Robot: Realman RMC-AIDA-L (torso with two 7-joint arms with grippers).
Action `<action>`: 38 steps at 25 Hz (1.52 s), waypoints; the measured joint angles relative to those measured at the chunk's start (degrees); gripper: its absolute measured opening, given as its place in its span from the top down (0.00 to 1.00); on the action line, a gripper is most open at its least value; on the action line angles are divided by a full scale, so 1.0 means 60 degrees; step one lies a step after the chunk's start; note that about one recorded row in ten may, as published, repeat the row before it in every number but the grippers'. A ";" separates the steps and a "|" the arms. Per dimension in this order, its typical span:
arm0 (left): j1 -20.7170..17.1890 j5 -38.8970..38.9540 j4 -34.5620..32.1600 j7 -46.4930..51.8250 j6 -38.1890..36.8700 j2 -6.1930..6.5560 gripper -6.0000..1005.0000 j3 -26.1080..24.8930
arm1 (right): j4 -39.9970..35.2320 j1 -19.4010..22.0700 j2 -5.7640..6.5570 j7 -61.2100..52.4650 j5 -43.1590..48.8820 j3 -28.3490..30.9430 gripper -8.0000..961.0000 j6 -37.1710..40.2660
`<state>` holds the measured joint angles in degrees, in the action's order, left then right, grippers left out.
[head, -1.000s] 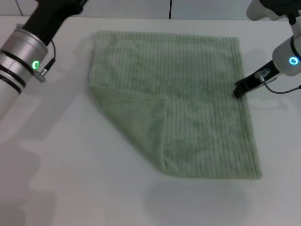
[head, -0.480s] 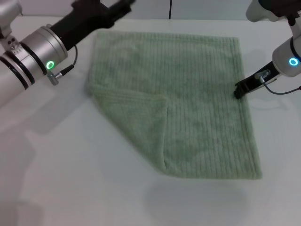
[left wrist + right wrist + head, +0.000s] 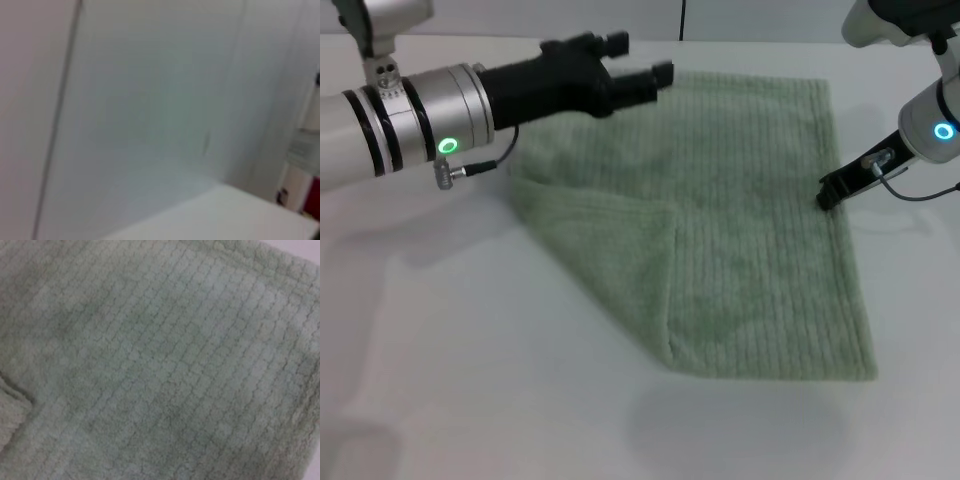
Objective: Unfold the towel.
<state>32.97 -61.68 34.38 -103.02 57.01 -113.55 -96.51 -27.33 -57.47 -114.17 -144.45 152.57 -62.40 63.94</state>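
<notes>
Head view, towel (image 3: 750, 220) flat, corner folded

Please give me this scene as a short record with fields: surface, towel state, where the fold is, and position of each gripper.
surface: white table
towel: pale green towel lying flat, one corner folded over
fold: triangular flap at the near-left corner, lying on top of the cloth
left gripper: left gripper above the towel's far-left part, fingers pointing to the robot's right, wide open, holding nothing
right gripper: right gripper at the towel's right edge, low near the cloth; contact cannot be told
</notes>
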 joint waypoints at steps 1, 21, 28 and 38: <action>0.0000 0.0000 0.0000 0.0000 0.0000 0.0000 0.21 0.0000 | -0.0001 -0.0003 0.0000 0.0012 0.0000 0.0000 0.99 0.0004; 0.0382 -0.4900 0.1851 0.2806 0.0593 -0.0325 0.21 -0.0066 | 0.0117 -0.0072 -0.0016 0.0089 0.0023 0.0001 0.99 -0.0018; 0.0533 -0.5651 0.1966 0.3141 0.0648 -0.0469 0.21 -0.0072 | 0.0119 -0.0066 -0.0016 0.0098 0.0040 0.0001 0.99 -0.0023; 0.0833 -0.6789 0.1982 0.3710 0.0007 -0.0778 0.21 0.0031 | 0.0117 -0.0076 -0.0016 0.0178 0.0059 0.0001 0.99 -0.0005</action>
<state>37.97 -102.41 46.27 -80.76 57.05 -118.22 -96.33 -26.63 -57.92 -114.26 -143.39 152.93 -62.40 63.91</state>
